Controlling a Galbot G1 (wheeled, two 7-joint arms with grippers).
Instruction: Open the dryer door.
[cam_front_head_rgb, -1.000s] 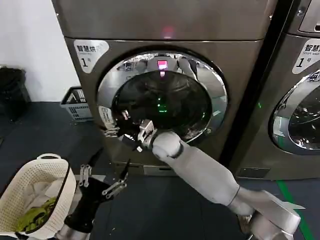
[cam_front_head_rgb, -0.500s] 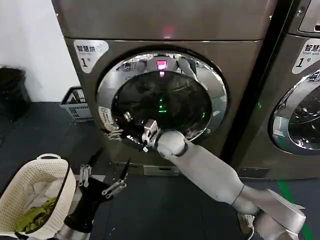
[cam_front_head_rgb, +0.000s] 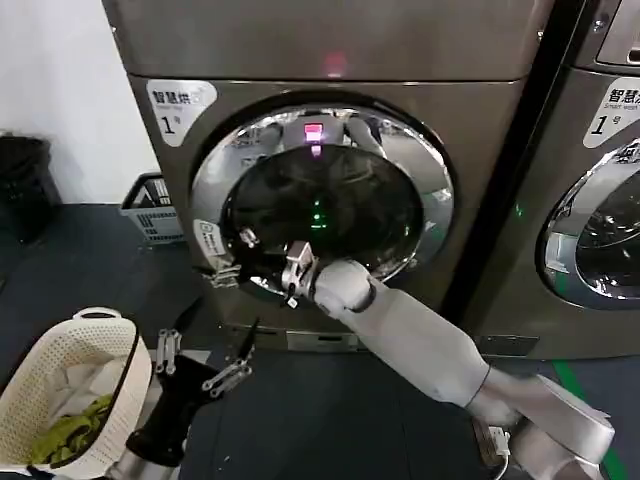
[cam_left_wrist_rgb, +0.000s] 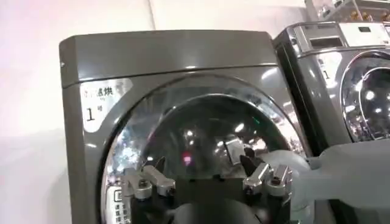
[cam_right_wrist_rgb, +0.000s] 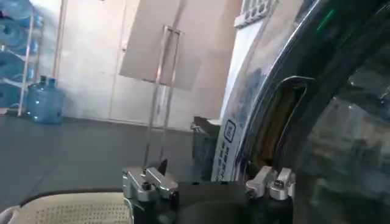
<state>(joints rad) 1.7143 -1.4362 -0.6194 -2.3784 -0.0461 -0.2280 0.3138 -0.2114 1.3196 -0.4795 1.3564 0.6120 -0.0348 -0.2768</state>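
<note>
**A:** Where is the dryer door (cam_front_head_rgb: 322, 195)?

**B:** Right in front of the robot, in the middle of the grey machine. It has a wide shiny ring around dark glass. I think it is open just a crack on its left side, but it is nowhere near swung wide.

**A:** Why is the right gripper (cam_front_head_rgb: 232, 264) way over there?

**B:** It reaches across to the lower left edge of the shiny ring, next to a small white sticker (cam_front_head_rgb: 207, 239). I think that is where the door catches, so that is the spot to pull from. In the right wrist view there is a dark slot (cam_right_wrist_rgb: 277, 119) in the rim, close to the fingers (cam_right_wrist_rgb: 272, 181).

**A:** Are its jaws pinching the door?

**B:** No — they are at the rim, but they are apart.

**A:** And the left gripper (cam_front_head_rgb: 203, 345)?

**B:** It waits down low, near the white laundry basket (cam_front_head_rgb: 55, 372), jaws apart and holding nothing — out of the door's way, I'd guess.
</note>
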